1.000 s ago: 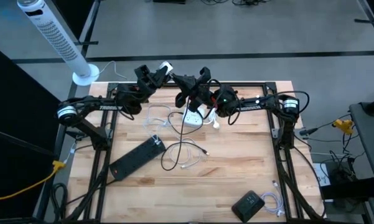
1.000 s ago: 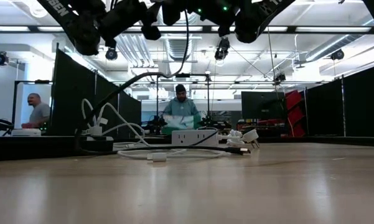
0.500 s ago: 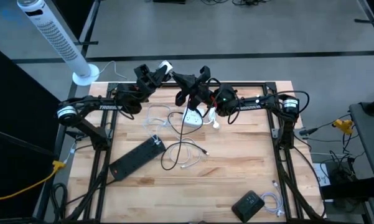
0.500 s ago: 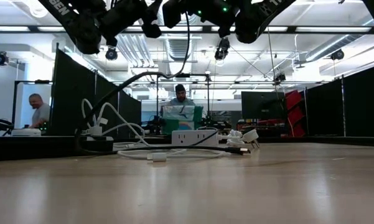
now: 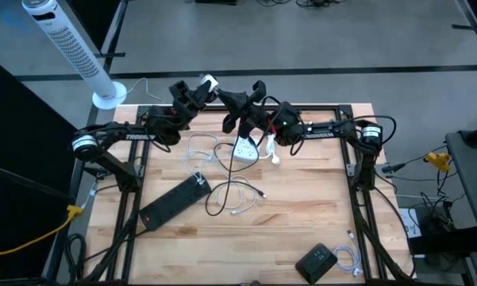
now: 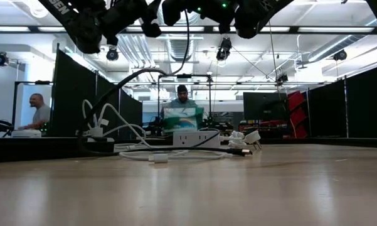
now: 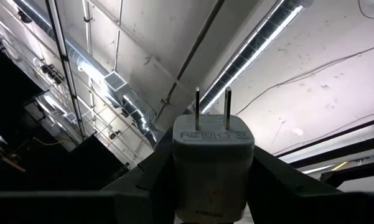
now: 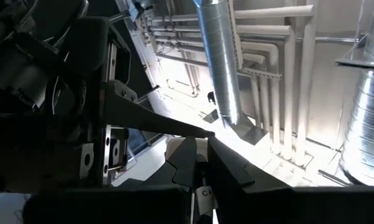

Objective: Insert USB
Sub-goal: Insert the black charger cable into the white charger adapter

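A: Left wrist view — left gripper [image 7: 213, 186] fingers clamped on the white two-pronged charger block [image 7: 213, 167], raised at 12 o'clock over the surface.

B: Right gripper [image 8: 198, 180] pinches a dark cable plug [image 8: 202, 194]. Alignment step, I'd judge — next, square plug to port.

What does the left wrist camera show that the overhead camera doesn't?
Only the left wrist view shows the white charger's two metal prongs pointing at the ceiling lights, the fingers pressed on both sides. Only the high view shows the whole table, the black power strip, the white power strip, loose cables and the right gripper close by. Both show the left gripper holding the charger.
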Available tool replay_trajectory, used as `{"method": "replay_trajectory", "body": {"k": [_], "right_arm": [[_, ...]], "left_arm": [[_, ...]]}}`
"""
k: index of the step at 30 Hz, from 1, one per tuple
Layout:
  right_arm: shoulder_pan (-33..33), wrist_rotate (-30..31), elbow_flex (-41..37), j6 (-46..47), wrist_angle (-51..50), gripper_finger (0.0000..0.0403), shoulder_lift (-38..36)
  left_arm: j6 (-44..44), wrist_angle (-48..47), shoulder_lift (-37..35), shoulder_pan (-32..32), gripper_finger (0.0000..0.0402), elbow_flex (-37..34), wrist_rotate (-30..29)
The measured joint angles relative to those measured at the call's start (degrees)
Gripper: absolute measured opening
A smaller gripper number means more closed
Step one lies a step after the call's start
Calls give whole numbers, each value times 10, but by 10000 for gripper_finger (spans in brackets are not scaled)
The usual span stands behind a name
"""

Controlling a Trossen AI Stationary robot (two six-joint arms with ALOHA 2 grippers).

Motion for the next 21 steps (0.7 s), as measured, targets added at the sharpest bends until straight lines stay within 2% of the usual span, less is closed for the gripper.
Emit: {"method": "replay_trajectory", "body": {"k": [21], "right_arm": [[-3,-21,5,42,-13,15,0]], "left_arm": [[14,0,0,-10,143,0,14]]}}
